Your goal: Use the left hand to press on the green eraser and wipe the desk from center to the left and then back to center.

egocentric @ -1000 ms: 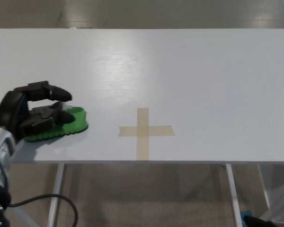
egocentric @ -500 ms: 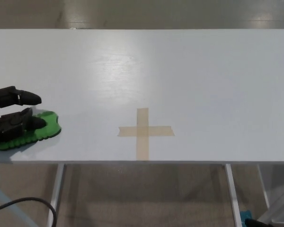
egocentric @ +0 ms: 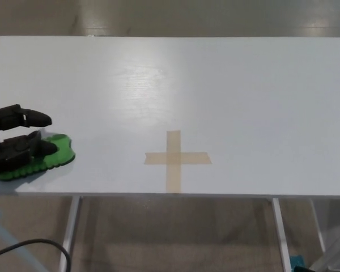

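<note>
The green eraser (egocentric: 50, 158) lies flat on the white desk (egocentric: 215, 90) near its front left corner. My left hand (egocentric: 14, 144) comes in from the left edge and rests on top of the eraser, two black fingers (egocentric: 28, 148) laid across its left part and the thumb stretched out above it. Most of the hand is cut off by the picture's edge. A cross of tan tape (egocentric: 175, 158) marks the desk's centre, well to the right of the eraser. The right hand does not show.
The desk's front edge runs just below the eraser and the tape cross. Under it stand white metal legs (egocentric: 71, 226), and a black cable (egocentric: 28, 246) loops over the floor at the lower left.
A second ago the eraser was further right, nearer the cross. My left hand slid it left to the desk's left end, where it is now at about the same place as half a second ago.
</note>
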You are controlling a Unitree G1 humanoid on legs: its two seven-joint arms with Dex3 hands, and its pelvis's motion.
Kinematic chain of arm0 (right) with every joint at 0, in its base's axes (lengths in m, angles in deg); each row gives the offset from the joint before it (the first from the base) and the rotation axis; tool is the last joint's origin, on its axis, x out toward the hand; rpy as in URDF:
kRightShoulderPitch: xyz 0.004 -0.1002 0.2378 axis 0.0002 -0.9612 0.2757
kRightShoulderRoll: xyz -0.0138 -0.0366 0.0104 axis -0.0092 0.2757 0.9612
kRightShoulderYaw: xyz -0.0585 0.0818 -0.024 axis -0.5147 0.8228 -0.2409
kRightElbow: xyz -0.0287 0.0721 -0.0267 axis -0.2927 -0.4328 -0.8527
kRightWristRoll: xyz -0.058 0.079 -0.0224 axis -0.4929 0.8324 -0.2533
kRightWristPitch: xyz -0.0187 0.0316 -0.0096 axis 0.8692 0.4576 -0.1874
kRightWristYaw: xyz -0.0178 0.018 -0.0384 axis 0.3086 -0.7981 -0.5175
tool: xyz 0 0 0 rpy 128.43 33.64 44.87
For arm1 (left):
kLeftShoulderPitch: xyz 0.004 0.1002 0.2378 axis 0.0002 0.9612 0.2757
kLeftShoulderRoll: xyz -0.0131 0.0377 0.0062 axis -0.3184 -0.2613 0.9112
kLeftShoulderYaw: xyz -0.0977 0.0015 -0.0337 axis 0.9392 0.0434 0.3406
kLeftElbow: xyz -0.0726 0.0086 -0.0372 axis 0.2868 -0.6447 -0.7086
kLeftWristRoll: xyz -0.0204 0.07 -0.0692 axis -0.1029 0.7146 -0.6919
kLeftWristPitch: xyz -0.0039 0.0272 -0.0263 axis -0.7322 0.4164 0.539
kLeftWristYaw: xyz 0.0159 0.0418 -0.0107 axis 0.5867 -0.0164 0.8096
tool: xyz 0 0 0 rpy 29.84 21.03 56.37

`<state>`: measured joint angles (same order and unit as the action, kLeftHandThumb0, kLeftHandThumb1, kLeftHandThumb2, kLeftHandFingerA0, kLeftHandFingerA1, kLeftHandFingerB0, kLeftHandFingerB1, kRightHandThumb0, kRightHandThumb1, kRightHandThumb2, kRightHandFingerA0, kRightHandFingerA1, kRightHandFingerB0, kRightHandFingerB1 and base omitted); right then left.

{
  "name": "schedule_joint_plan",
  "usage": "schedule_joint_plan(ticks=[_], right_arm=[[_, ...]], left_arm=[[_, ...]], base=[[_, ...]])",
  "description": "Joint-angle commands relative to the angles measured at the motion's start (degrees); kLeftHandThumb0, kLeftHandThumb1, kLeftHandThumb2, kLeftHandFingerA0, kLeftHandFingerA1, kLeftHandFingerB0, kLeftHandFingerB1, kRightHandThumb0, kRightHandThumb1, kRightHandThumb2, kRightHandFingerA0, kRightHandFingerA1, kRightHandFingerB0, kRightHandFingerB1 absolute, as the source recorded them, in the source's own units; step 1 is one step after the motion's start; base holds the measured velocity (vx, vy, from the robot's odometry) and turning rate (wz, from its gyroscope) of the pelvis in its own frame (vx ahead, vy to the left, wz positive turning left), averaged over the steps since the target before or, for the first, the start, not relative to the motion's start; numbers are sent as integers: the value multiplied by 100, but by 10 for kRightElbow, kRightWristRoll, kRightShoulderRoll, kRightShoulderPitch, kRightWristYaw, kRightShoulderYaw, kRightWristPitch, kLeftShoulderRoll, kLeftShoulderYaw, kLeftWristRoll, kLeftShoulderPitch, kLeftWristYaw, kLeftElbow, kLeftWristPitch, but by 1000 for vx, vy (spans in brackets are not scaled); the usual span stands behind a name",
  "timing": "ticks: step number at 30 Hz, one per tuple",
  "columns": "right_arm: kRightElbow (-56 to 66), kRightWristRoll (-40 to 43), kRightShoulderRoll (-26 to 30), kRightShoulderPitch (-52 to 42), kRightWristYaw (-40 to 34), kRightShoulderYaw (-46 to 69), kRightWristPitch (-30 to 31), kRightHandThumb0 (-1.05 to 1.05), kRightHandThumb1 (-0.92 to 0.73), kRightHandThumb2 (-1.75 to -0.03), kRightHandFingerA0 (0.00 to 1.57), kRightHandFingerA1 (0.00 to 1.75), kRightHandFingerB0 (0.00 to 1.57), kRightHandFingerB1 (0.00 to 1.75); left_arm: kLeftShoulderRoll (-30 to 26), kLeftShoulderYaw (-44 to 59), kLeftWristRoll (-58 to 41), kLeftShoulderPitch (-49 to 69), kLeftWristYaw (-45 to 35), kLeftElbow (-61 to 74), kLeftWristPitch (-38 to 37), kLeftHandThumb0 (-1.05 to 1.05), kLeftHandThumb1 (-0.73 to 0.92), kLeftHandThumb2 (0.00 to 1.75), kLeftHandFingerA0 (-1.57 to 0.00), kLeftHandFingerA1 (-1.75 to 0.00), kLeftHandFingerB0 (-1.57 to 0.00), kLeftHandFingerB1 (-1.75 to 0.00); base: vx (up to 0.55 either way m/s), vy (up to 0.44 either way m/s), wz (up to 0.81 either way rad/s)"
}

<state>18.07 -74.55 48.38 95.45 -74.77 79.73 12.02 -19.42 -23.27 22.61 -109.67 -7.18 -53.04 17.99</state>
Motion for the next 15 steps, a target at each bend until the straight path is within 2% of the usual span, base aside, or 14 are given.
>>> schedule_joint_plan(ticks=[1, 9, 15], right_arm=[[-1, 2, 2, -7, 8, -1, 2, -22, -68, -60, 71, 55, 69, 51], [1, 9, 3, -3, 14, 5, -1, -22, -69, -60, 71, 54, 69, 51], [4, 6, 3, 1, 17, 5, -6, -24, -68, -60, 68, 49, 68, 51]], left_arm=[[52, -25, 26, 27, -1, -13, 37, -7, 79, 70, -98, -65, -88, -94], [105, -47, 28, -4, -4, 3, 43, -9, 78, 72, -100, -65, -92, -92], [137, -59, 22, -33, -8, 20, 63, -11, 80, 72, -101, -64, -89, -89]], base=[[0, 0, 0], [0, 0, 0], [0, 0, 0]])
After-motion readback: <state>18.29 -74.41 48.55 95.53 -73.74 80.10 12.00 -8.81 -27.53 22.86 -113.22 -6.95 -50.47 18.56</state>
